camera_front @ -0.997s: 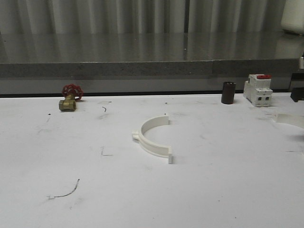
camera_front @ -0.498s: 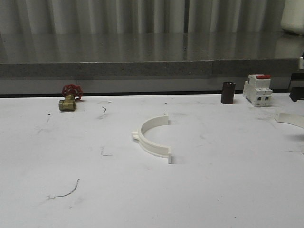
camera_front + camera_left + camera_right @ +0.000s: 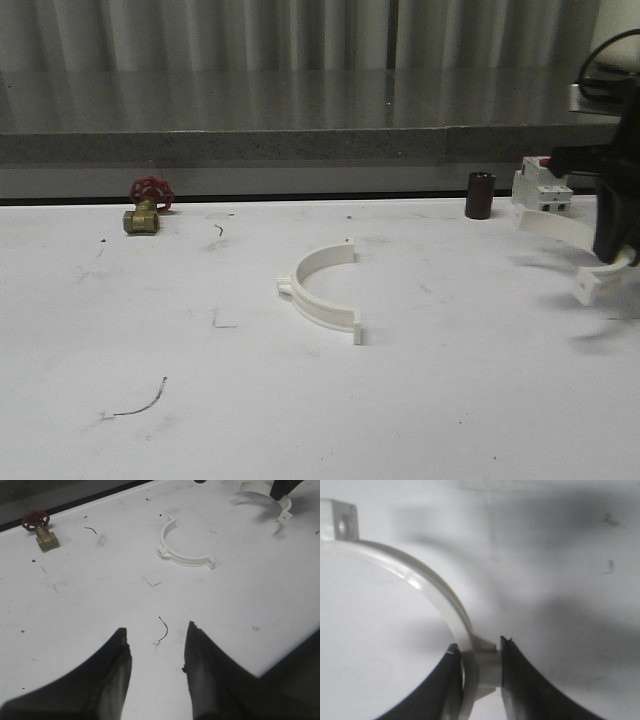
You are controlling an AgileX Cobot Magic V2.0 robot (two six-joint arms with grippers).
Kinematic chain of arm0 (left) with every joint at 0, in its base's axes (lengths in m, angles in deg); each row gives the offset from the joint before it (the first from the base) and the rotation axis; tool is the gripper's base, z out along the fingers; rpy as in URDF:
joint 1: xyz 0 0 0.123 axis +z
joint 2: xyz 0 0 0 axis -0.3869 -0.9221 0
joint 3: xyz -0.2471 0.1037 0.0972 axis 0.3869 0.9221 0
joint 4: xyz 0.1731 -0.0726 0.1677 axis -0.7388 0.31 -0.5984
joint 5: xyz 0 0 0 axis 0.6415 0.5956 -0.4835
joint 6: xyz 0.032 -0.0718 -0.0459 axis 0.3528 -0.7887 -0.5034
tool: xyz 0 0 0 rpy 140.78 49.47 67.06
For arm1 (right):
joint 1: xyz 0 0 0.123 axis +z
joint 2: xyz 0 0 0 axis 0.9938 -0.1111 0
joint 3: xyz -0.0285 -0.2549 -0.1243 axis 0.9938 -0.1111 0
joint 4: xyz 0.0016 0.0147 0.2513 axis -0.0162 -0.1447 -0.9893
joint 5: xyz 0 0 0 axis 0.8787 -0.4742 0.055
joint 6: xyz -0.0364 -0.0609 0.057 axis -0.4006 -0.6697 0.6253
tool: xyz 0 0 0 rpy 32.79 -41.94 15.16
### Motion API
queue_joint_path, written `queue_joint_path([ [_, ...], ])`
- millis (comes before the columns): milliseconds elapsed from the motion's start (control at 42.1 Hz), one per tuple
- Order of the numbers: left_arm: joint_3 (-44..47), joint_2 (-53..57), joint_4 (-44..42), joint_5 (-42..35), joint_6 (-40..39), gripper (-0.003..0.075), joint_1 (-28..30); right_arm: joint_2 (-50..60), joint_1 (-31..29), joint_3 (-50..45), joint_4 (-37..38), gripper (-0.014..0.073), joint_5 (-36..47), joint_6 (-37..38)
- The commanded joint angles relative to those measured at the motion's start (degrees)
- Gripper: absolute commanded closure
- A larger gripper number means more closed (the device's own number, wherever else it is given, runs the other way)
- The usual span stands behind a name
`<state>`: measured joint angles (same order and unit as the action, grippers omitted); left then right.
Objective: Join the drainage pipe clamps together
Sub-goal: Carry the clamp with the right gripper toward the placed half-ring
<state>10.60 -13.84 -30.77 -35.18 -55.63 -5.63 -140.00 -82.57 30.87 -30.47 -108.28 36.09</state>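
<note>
One white plastic semicircular pipe clamp (image 3: 427, 597) is pinched at its outer lug by the right pincer (image 3: 477, 667), lifted off the white tabletop (image 3: 200, 400). The second white half-ring clamp (image 3: 322, 291) lies flat, well apart from it. The left pincer (image 3: 156, 655) hovers open, empty.

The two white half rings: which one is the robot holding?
The half ring on the right, pinched in the right gripper and lifted off the table. The other half ring lies in the middle, untouched.

I see one white half-ring clamp (image 3: 322, 291) flat mid-surface, open side toward right edge. Second clamp (image 3: 573, 246) raised near right edge, pinched in right end effector (image 3: 477, 667).
</note>
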Motion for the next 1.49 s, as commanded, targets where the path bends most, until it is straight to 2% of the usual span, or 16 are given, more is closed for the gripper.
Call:
queue_joint_path([
  [0, -1.5, -0.3, 0.7, -4.3, -0.1, 0.0471, 0.0, 3.4, 3.5, 2.0, -1.1, 0.0409, 0.1, 3.7],
  [214, -1.5, -0.3, 0.7, -4.3, -0.1, 0.0471, 0.0, 3.4, 11.5, 3.6, -0.2, 0.0409, 0.2, 11.9],
  [427, -1.5, -0.3, 0.4, -4.3, -0.1, 0.0471, 0.0, 0.8, 19.1, 9.6, 7.5, 0.0407, -3.9, 22.2],
  [546, -1.5, -0.3, -3.8, -3.1, -0.1, 0.0471, 0.0, -1.8, 21.2, 13.5, 9.5, 0.0407, -5.9, 24.8],
  [807, -1.5, -0.3, -4.4, -3.0, -0.1, 0.0471, 0.0, -4.7, 21.9, 15.2, 13.1, 0.0407, -4.4, 29.4],
  [1471, -1.5, -0.3, -4.4, -3.0, -0.1, 0.0471, 0.0, -8.6, 22.0, 16.4, 10.6, 0.0407, -1.3, 29.4],
])
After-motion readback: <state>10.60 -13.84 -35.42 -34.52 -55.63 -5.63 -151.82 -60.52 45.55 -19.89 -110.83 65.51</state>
